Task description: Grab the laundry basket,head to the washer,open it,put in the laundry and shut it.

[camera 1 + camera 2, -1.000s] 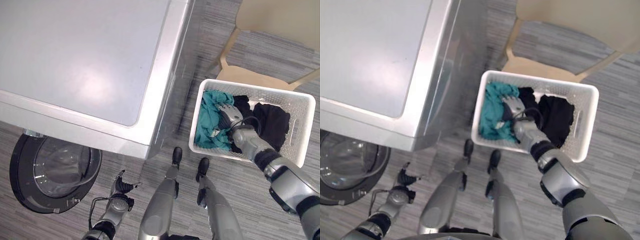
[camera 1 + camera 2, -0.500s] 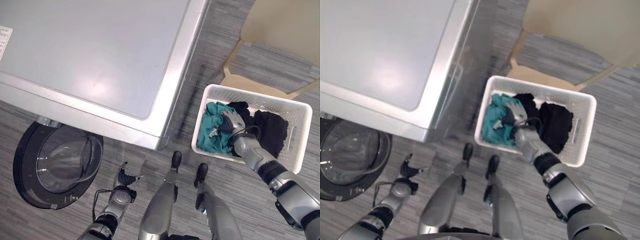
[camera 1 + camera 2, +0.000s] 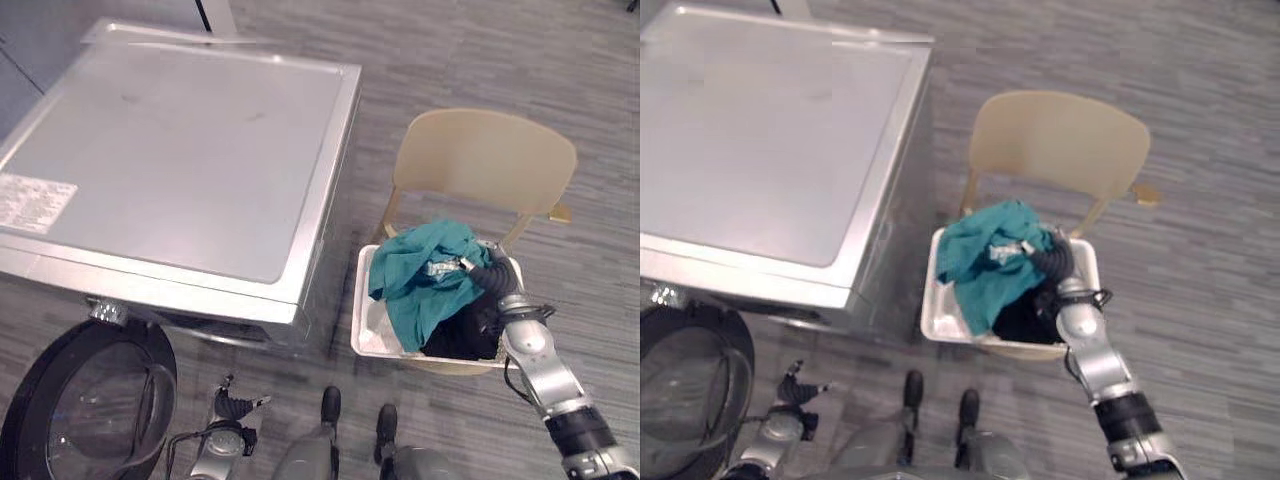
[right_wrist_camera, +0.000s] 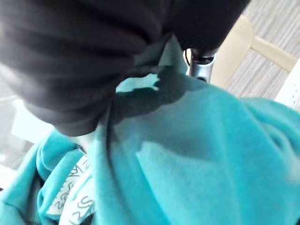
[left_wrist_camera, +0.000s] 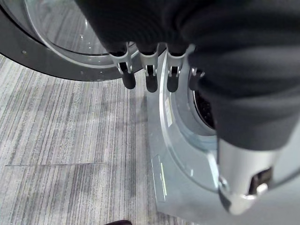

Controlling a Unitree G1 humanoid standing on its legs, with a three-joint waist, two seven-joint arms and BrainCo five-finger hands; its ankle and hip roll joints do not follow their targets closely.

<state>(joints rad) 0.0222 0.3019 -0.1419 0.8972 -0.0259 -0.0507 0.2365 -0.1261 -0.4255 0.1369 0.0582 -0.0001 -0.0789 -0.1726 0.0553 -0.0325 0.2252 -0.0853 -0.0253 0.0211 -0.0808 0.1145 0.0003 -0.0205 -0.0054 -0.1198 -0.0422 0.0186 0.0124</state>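
Right hand gripping teal garment above white basket, left hand loose-fingered, holding nothing, by open washer door.

Even overhead light, soft glare on washer top.

1. One washer, silver-grey, top panel facing up.
2. One round washer door, dark rim with a glass centre, swung open at the washer's front.
3. One laundry basket, white with perforated walls.
4. One teal garment, bunched above the basket.
5. Black laundry in the basket: one dark heap, the number of pieces cannot be told.
6. One chair, beige, under the basket.
7. Two robot hands: left hand low by the door, right hand at the teal garment.
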